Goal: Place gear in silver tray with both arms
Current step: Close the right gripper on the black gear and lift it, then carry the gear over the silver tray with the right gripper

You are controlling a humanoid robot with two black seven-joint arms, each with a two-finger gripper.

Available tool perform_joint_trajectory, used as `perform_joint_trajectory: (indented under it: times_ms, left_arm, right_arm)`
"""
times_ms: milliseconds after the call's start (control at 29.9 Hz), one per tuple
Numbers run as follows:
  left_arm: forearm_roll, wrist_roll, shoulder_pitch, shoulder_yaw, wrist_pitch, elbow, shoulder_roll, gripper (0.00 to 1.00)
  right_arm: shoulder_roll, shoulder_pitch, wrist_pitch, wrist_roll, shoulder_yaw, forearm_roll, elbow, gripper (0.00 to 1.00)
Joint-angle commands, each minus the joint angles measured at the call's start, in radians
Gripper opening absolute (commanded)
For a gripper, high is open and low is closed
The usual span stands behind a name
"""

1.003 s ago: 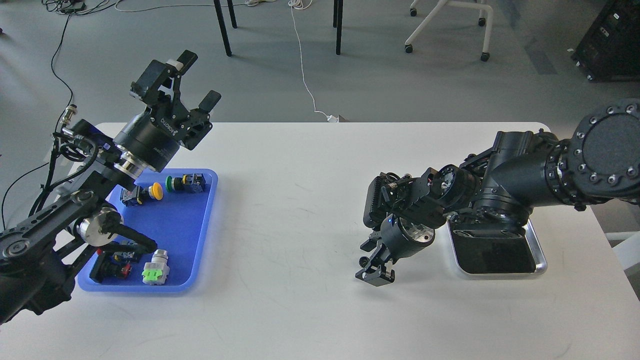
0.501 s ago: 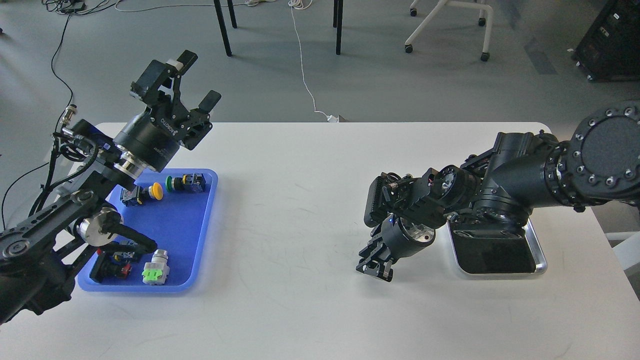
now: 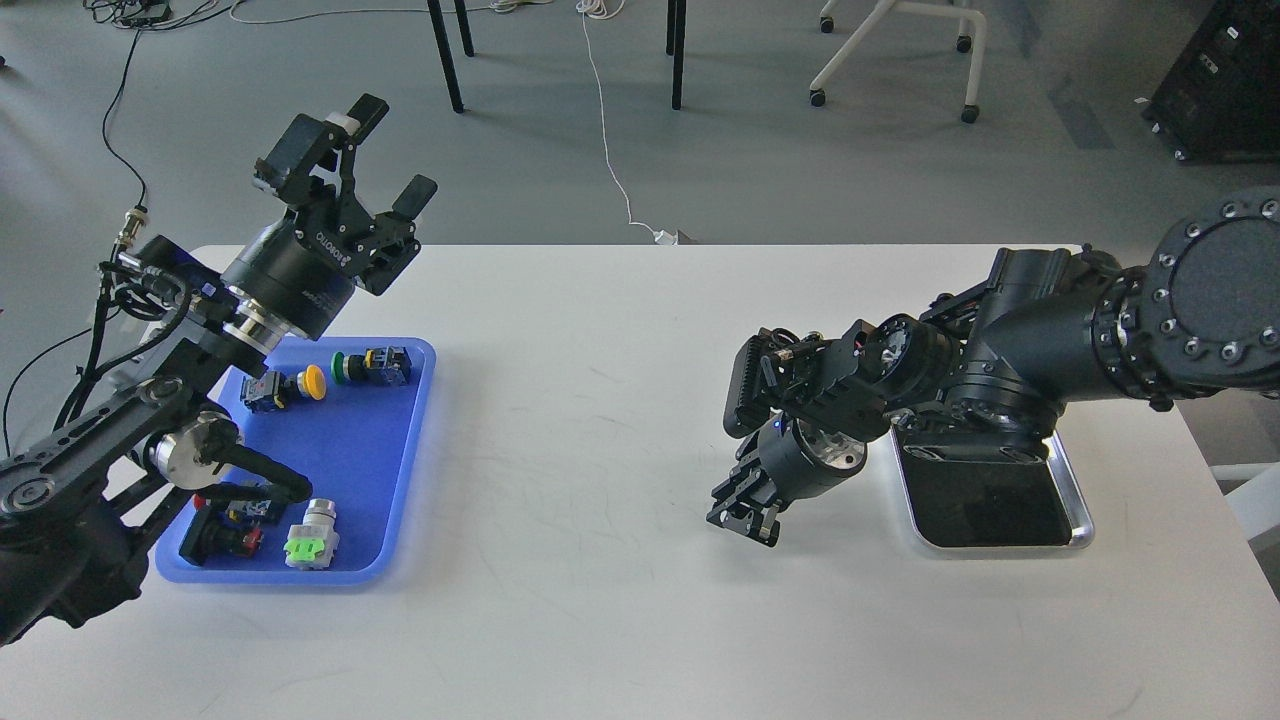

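Gear not discernible; maybe pinched in right end effector (image 3: 743, 516), low over table (image 3: 600, 420), left of silver tray (image 3: 1078, 510); closure unclear. Left end effector (image 3: 385, 150) spread, raised. Risk: loose grip drops gear short of tray.

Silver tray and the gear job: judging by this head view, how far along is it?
Done: not the placement. The visible part of the silver tray holds nothing. In hand: the right gripper hangs over the table left of that tray; whether it grips a gear is too dark to tell. The left gripper is open and raised above the blue tray. Left: getting the gear into the silver tray.
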Motion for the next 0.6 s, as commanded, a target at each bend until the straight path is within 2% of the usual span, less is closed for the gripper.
perform_joint_trajectory:
  times_ms: [0,368,568]
  left_arm:
    - [0.0,0.0,-0.002,0.0,0.0,0.0,-0.002,0.98]
    - [0.0,0.0,-0.003,0.003,0.0,0.0,-0.02,0.98]
    - [0.0,0.001,-0.005,0.005,-0.002,0.0,-0.037,0.98]
  right_arm:
    - [-0.058,0.068,0.001,0.0,0.012,0.026,0.007,0.18]
    - [-0.392,0.086,0.004,0.0,-0.062,-0.031,0.027,0.18]
    - [-0.486,0.018,0.004,0.0,-0.085,-0.032,-0.009,0.18]
